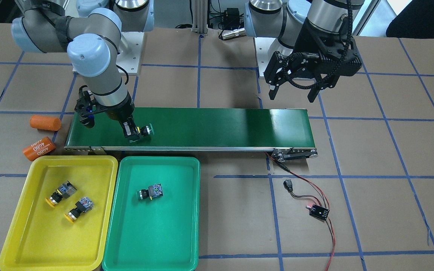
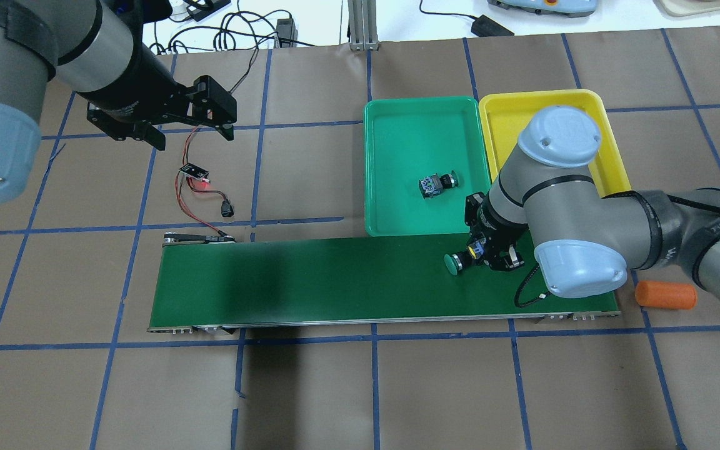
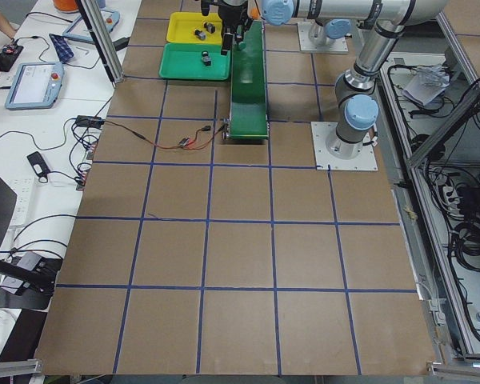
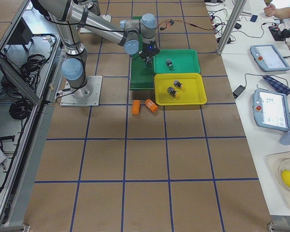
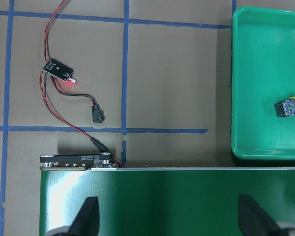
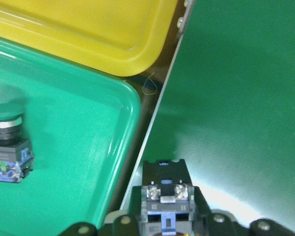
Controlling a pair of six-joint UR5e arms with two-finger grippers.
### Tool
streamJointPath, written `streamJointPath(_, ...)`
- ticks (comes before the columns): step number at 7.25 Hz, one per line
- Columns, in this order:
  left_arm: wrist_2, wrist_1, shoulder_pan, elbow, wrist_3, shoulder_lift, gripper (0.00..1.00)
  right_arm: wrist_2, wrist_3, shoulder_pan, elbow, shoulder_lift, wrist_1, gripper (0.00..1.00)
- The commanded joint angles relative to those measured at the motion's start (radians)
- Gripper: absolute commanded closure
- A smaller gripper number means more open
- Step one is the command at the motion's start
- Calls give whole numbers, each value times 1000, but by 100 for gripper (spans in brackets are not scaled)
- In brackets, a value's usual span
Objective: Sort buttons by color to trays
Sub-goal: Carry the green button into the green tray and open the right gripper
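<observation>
Over the long dark-green conveyor belt (image 1: 220, 126), the right gripper (image 1: 135, 134), clamping a green-capped black push-button (image 1: 148, 130), should lift clear of the rim of the shallow green plastic tray (image 1: 156, 233) beside that belt.

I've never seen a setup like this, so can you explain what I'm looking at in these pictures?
These are two robot arms at a table, filmed from above, from the front, from both table ends, and by a camera on each wrist. The right arm's fingers are closed on a green-capped button over a dark green conveyor belt. The left arm's fingers hang open, holding nothing. Beside the belt sit a yellow tray with two yellow-capped buttons and a green tray with a second green button. Two orange cylinders and a small wired circuit board also lie on the table.
</observation>
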Motion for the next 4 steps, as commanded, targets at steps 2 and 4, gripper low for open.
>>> streamJointPath(2, 2, 0, 0, -2, 0, -1, 0, -1, -21, -14, -230, 129, -23, 100)
streamJointPath(4, 2, -2, 6, -2, 2, 2, 0, 5, 0, 1, -336, 299, -31, 100)
